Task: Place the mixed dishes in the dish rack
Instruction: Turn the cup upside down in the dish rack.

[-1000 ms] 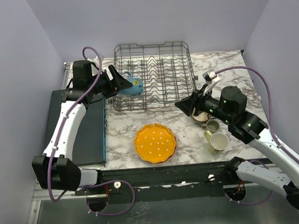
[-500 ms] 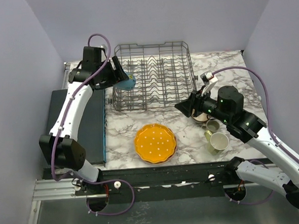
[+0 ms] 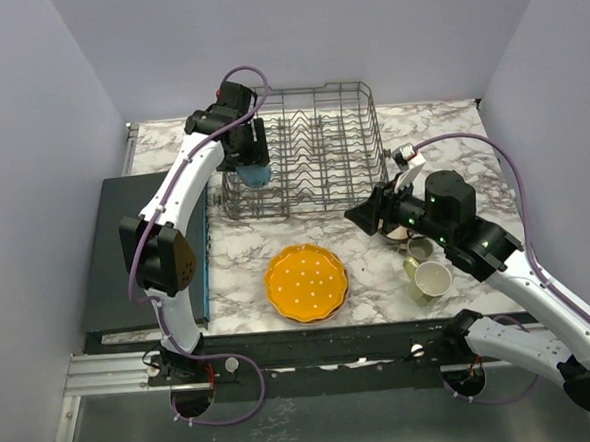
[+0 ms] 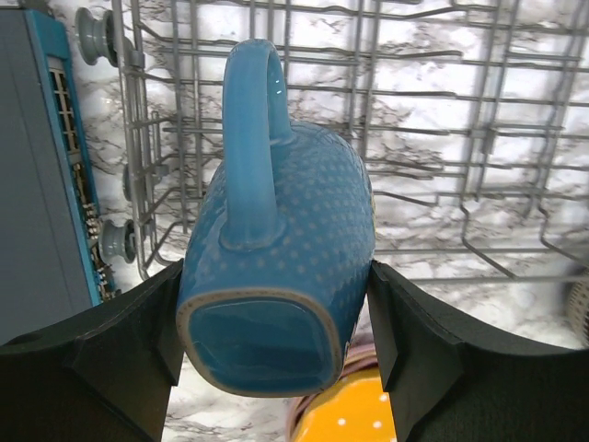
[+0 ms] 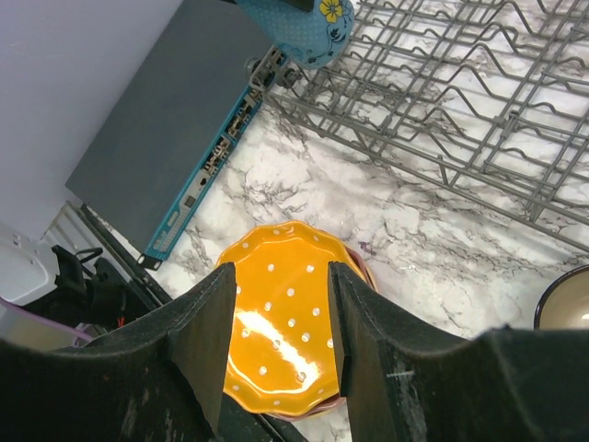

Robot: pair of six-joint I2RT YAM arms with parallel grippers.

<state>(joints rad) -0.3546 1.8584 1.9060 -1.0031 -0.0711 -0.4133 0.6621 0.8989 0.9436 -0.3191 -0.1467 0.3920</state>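
- Hanging over the left end of the dish rack (image 3: 298, 89), the left tool (image 4: 276, 322) is clamped on the blue mug (image 4: 285, 230), one finger flat against each side of its body.
- The mug's long axis runs along the tool's reach. Its base faces the wrist camera, its mouth points away toward the rack's wires, and its handle sits clear of both fingers.
- The rack stands at the far edge of the desk (image 3: 440, 132). Its left-end tines lie straight ahead of the mug's mouth, so setting it down looks like a short move along that axis, not a sideways one.
- How far the mug is from the wires cannot be told.
- The right tool (image 5: 276, 322) stands apart and holds nothing, to the right of the orange scalloped plate (image 3: 306, 282) near the middle of the desk's near edge.
- The right arm is the nearer one to that plate and to the small mugs (image 3: 434, 278) toward the desk's right edge, while the left arm is nearer the rack's left end.
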